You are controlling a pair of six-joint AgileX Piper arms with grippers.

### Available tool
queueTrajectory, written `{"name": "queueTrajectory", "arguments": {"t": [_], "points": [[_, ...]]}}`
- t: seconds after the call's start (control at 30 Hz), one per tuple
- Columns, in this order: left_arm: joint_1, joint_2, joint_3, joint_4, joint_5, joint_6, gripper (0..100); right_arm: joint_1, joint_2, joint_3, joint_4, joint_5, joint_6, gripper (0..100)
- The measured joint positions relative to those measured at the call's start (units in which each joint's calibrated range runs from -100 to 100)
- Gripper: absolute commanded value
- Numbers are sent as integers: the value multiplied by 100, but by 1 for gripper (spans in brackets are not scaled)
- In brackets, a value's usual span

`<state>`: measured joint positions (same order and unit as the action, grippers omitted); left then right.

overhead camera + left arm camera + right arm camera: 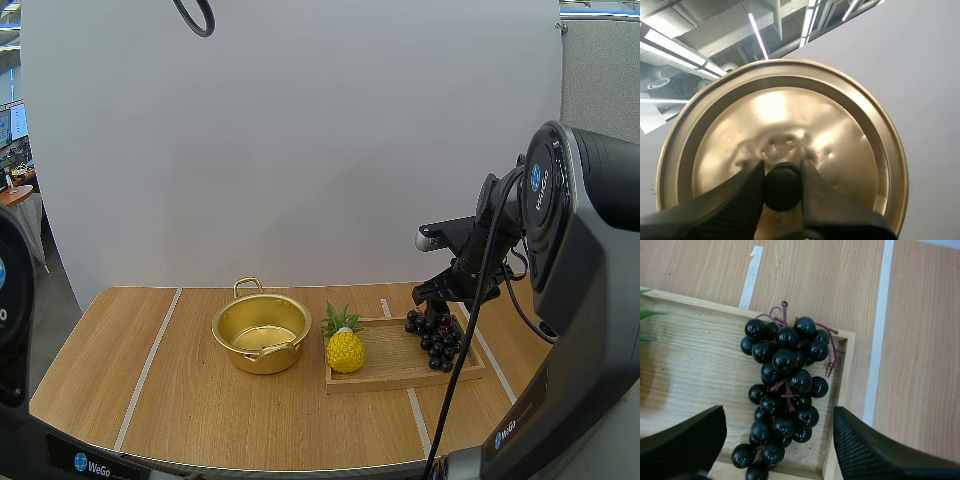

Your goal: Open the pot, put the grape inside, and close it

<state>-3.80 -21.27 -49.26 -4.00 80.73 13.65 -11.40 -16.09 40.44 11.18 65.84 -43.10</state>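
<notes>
Left gripper (782, 172) clamped on round gold metal lid (840, 120) by its black knob (783, 192), lid off pot. Right gripper (777, 417) spread wide, hanging over bunch of dark purple grapes (785, 385). Grapes lie at right end of shallow wooden tray (395, 372), close against its right rim. Yellow toy pineapple (345, 350) at tray's left end. Lidless gold pot (262, 335) just left of tray; bare wooden table (200, 420) near and left of pot.
</notes>
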Motion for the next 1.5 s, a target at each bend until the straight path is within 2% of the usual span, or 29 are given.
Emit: {"name": "queueTrajectory", "arguments": {"t": [0.43,0.83,1.5], "points": [[0,0,-3,0,0,0,0,0,13,0,0,-176,-19,100],[0,0,-14,0,0,0,0,0,56,0,325,-383,-28,100],[0,0,-14,0,0,0,0,44,965,0,337,-1071,-154,100]]}}
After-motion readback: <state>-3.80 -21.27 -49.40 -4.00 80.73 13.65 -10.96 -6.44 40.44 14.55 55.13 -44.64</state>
